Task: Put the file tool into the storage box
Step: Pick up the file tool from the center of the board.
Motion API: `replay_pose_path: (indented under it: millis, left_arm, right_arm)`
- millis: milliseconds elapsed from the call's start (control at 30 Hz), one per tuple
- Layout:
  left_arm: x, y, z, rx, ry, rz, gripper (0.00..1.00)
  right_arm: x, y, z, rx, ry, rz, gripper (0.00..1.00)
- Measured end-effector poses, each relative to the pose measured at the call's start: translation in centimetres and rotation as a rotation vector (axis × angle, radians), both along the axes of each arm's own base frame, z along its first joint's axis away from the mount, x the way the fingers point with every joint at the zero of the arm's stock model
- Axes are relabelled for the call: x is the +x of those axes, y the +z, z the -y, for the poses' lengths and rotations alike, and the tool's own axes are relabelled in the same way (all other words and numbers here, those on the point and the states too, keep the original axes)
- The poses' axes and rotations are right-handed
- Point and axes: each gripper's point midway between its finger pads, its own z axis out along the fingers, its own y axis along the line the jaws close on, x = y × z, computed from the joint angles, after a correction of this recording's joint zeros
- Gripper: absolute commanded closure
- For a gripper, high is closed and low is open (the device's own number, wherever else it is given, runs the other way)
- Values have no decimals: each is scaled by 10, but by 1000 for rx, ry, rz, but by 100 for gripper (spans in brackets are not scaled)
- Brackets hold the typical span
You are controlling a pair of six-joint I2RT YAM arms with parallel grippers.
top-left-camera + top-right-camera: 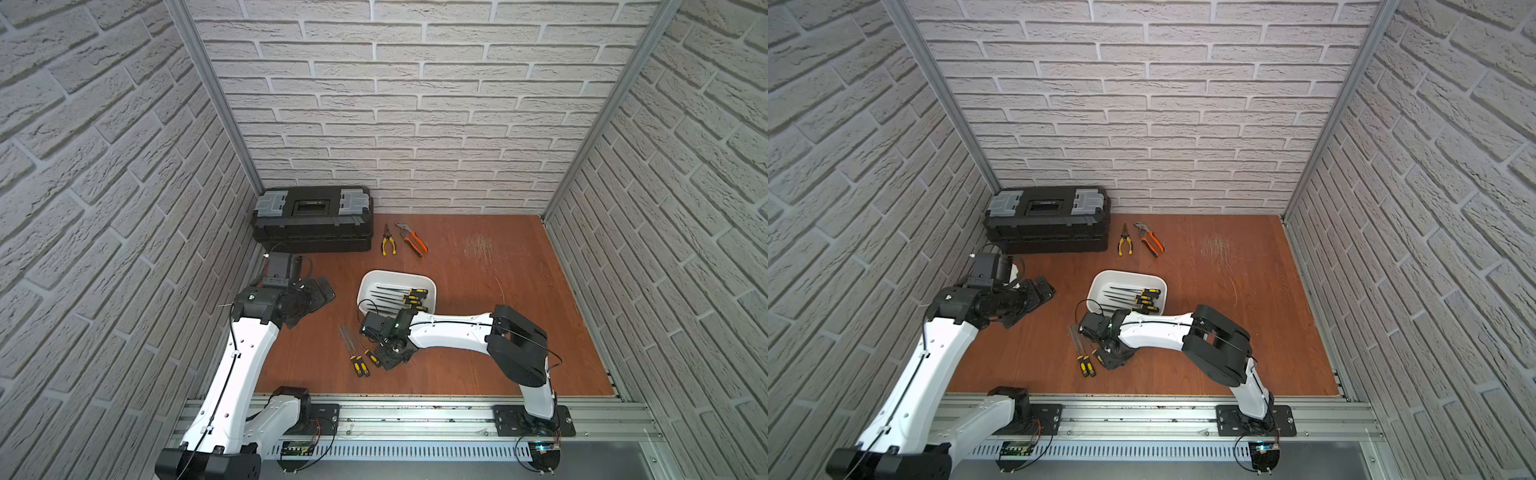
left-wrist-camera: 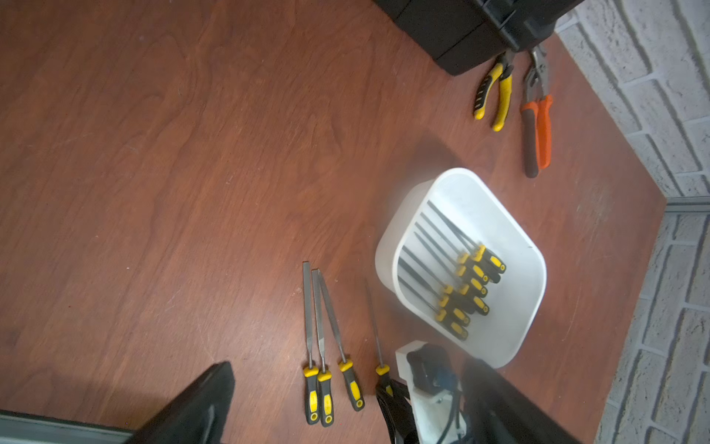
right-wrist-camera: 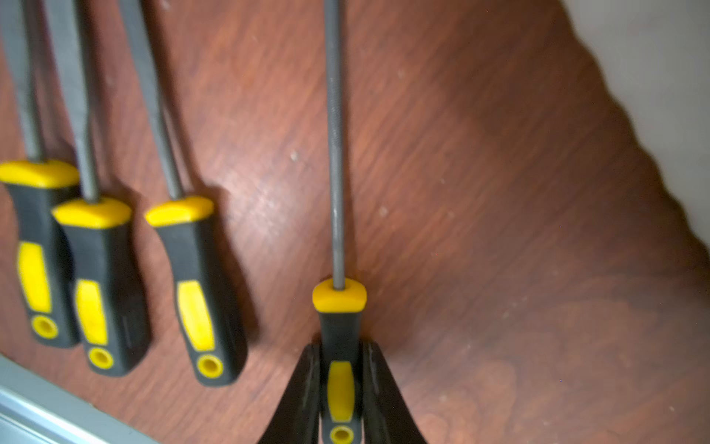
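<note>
Right fingers [image 3: 303,392] clamp shut on the handle of the file tool [image 3: 335,153], on the desk [image 1: 498,257] just beside the storage box [image 1: 397,273]; grasp made, a lift over the box's rim looks due next.

Both top views look steeply down from high above the near edge, taking in the whole bench [image 1: 519,270]. The left wrist view faces right across it, over the storage box [image 2: 386,253] and three loose files [image 2: 319,326]. The right wrist view sits close above those files.
</note>
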Motion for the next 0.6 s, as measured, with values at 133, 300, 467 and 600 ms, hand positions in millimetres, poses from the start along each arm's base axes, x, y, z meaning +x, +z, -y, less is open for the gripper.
replay_pose_path:
  millis: [133,300,467,600]
  left_arm:
    - [2,25,-3,12,10,71,2]
    - [7,45,-5,20,17,124,2]
    - [13,55,-4,19,14,145,2]
    - [23,64,3,8,-18,155,2]
  right_arm:
    - [-4,15,16,-41,95,18,86]
    - [-9,64,15,38,260,61,87]
    - [-11,116,8,131,420,97,89]
    - [2,143,7,188,479,110,89]
